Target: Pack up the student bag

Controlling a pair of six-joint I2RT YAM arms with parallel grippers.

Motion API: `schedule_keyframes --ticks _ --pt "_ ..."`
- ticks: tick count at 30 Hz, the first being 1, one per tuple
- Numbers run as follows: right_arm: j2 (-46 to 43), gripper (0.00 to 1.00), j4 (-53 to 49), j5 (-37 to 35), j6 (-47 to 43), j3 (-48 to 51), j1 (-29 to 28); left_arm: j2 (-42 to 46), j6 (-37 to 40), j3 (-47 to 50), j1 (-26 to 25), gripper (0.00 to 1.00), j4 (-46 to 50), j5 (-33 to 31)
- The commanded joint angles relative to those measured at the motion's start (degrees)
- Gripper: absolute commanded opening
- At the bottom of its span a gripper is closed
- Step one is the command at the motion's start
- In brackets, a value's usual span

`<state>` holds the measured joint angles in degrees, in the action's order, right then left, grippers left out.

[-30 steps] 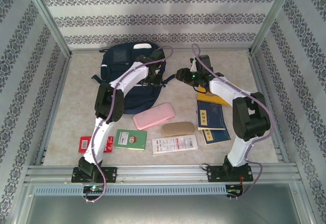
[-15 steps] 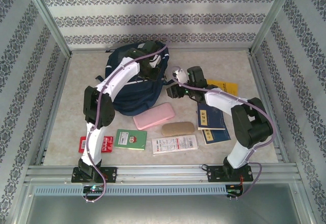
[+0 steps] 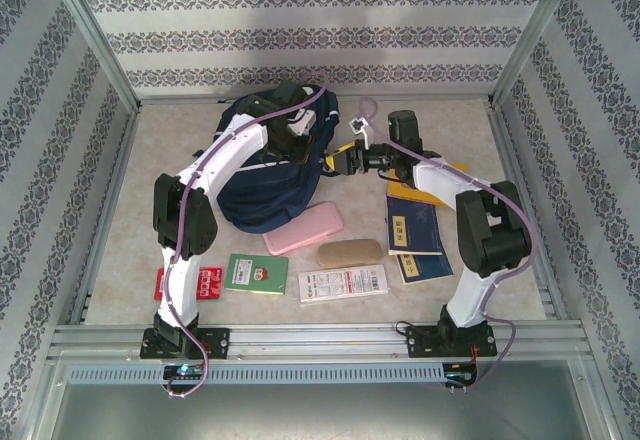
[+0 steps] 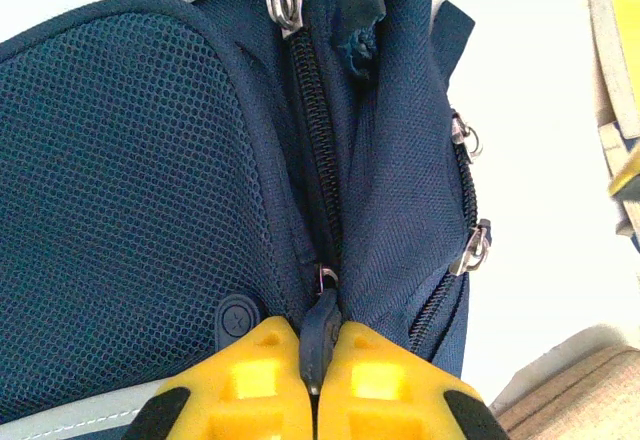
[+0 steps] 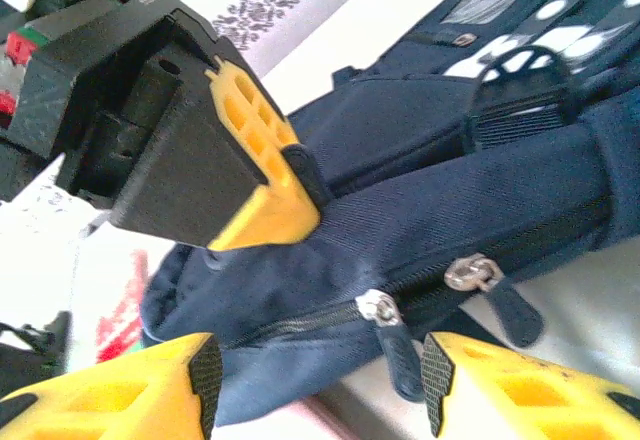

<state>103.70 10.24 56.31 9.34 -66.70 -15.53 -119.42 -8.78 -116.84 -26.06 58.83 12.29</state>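
Since the frame a second ago, when the student bag (image 3: pixel 255 185) lay flat on the table (image 3: pixel 140 190), its far end has been drawn up into a bunched mound, and the left arm's elbow has swung outward to the left. The right gripper (image 3: pixel 335 163) has moved from open table to the bag's right edge, and its fingers stand wider apart. The bag sits at the far left-centre of the table. Its long axis runs roughly near to far, the raised end toward the back wall and the lower end toward the pink case (image 3: pixel 302 227). The overhead view gives this layout, with the tan case (image 3: pixel 349 252) and blue booklets (image 3: pixel 413 228) lying apart from the bag, but it does not resolve either grip. The left wrist view does: the left gripper (image 4: pixel 315 338) is closed, its yellow fingers (image 4: pixel 265 360) pinching a dark zip pull (image 4: pixel 320 322) at the foot of a zip track, beside a mesh panel (image 4: pixel 130 190). The right wrist view shows the same pinch from the side. It also shows the right gripper's own fingertips (image 5: pixel 205 365) spread apart and holding nothing, with two metal zip sliders (image 5: pixel 383 308) on the bag's side between and just beyond them.
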Motion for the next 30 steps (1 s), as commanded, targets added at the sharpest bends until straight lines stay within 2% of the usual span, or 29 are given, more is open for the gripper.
schedule_keyframes --ticks 1,4,7,17,27,30 --pt "2.2 0.58 3.1 6.2 13.4 -0.6 -0.3 5.0 0.6 -1.0 1.0 0.00 -2.9 4.3" --pt "3.6 0.58 4.3 5.5 19.9 -0.1 0.1 5.5 0.3 -0.9 2.0 0.00 -3.2 6.4" --pt "3.9 0.58 9.7 5.4 24.2 3.0 1.2 5.8 0.0 -0.4 2.7 0.00 -3.3 7.8" --pt "7.5 0.59 17.3 9.7 31.0 2.5 -0.2 6.3 -0.3 0.5 3.2 0.00 -3.7 8.9" --pt "10.6 0.57 23.2 10.5 37.1 0.4 -1.7 6.6 -0.4 0.5 3.3 0.00 -3.6 8.7" --pt "11.1 0.53 30.2 11.4 42.3 1.1 -1.7 6.5 -0.5 0.6 3.4 0.00 -3.6 8.5"
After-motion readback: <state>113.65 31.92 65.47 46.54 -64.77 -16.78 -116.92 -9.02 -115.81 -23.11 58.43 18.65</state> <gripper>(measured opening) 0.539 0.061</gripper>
